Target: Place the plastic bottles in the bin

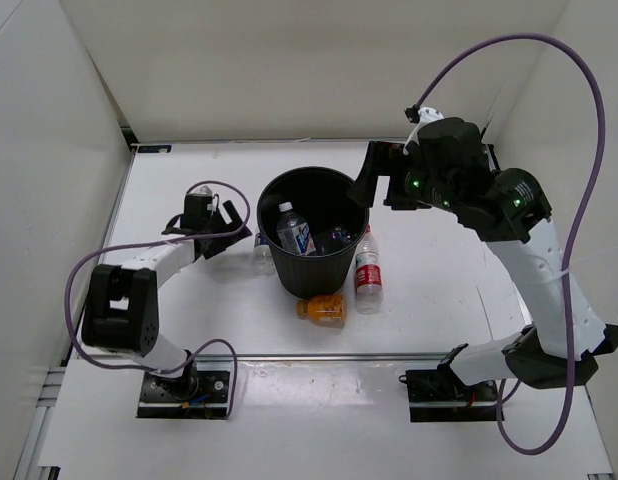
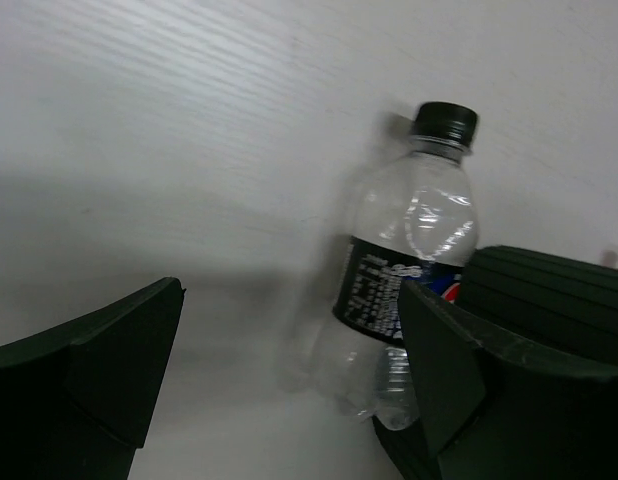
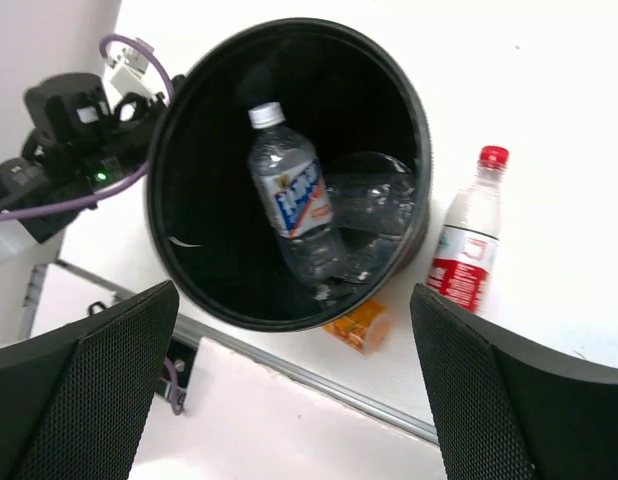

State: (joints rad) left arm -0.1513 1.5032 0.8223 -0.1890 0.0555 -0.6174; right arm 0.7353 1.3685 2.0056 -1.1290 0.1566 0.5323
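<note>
Red-cap btl (image 1: pixel 368 268): clear, red label, flat at bin's (image 1: pixel 311 278) 4 o'clock. Axis 12–6, cap twd 12. L gripper (image 2: pixel 289 295), R gripper (image 3: pixel 294 295): jaws apart, gripping nothing.

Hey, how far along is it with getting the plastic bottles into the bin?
Done: a white-capped bottle and a second clear bottle lie inside the bin. In hand: nothing gripped; the left gripper is open beside the black-capped bottle, and the right gripper is open above the bin. Left: that bottle, the red-capped bottle and the orange bottle, all on the table.
</note>
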